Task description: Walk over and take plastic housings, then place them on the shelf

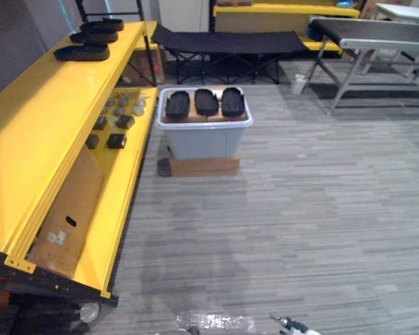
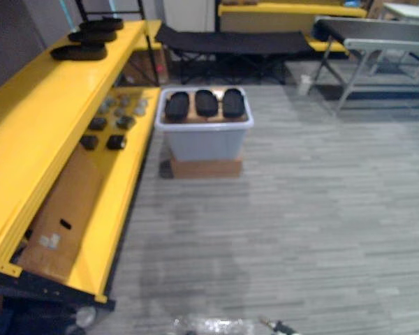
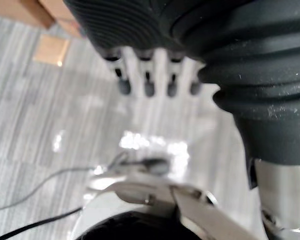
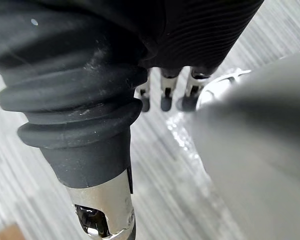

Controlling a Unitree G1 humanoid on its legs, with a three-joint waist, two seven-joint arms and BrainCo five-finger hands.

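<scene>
Three black housings [image 1: 206, 102] lie side by side across the top of a grey bin [image 1: 202, 139]. Each long axis runs away from the robot, with the outer two fanned slightly outward at the near end. The bin sits on one cardboard box [image 1: 202, 166] on the floor [image 1: 300, 209], just beside the yellow shelf [image 1: 35, 132].

Three more, the shelf housings [image 1: 82, 51], sit at the far end of the top level with their long axes lying across the view. The far two are close together, and I cannot tell whether they touch. On the lower level are small dark and grey parts [image 1: 116, 122], too small to count, and one cardboard sheet [image 1: 66, 209] nearer the robot.

Left robot hand [image 3: 148, 82]: fingers straight and relaxed, holding nothing, hanging over bare floor. Right robot hand [image 4: 166, 95]: the same, fingers loose and empty above the floor.

Both sets of housings are well apart from either robot hand. The bin is ahead and a little left, and the shelf runs along the left.
</scene>
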